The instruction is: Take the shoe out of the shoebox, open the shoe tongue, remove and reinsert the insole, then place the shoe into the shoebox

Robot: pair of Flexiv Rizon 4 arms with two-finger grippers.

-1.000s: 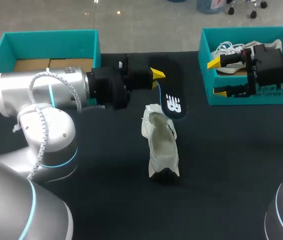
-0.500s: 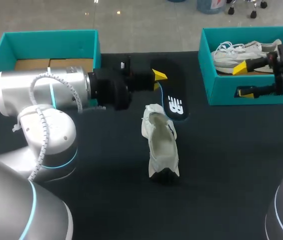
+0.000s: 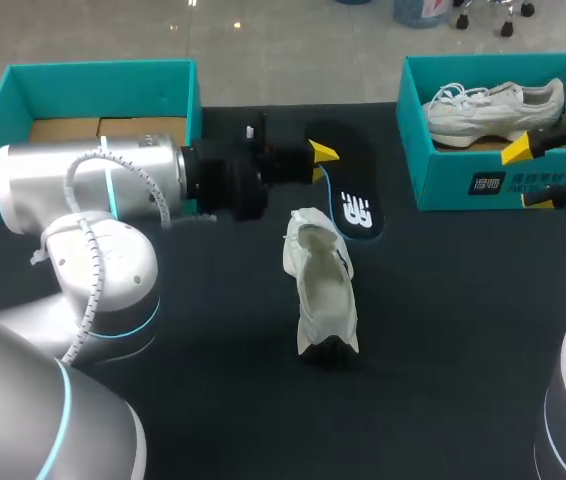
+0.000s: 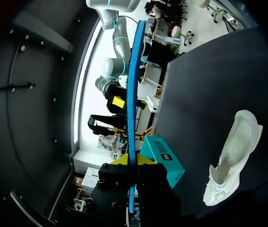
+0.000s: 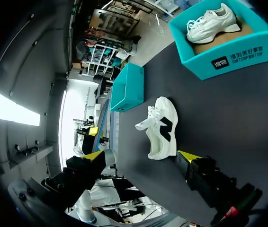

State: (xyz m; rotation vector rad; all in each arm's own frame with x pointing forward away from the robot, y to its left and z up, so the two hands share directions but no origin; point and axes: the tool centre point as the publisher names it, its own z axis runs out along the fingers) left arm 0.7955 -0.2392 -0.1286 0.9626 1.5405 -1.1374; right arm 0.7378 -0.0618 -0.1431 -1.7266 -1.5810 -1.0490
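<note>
Item under inspection: a white lace-up fabric trainer (image 3: 321, 290), standing on the black table (image 3: 443, 330) near its middle, mouth facing up and apart from both arms.

Its dark foam insole with a blue edge and a white logo (image 3: 351, 210) is out of the trainer. The left fingers (image 3: 320, 151) are closed on one end of it. The other end slopes down toward the table just beyond the trainer. The left wrist view shows the insole edge-on, running straight out between those fingers.

The right fingers (image 3: 516, 150) are spread wide and hold nothing. They hang at the front of the teal cardboard shoebox on the right (image 3: 463, 185), which contains a second white trainer (image 3: 493, 105). A matching teal box on the left (image 3: 93, 70) shows only brown card inside.

Assessment: removal appears done and reinsertion is outstanding. The insole looks thin, light and pliable. It will probably buckle if pushed from the far end, so a grip near the heel, feeding the toe in first, seems advisable. The trainer looks light and soft-walled and is likely to slide or collapse. The free arm should steady it at the heel collar, where it appears firmest.
</note>
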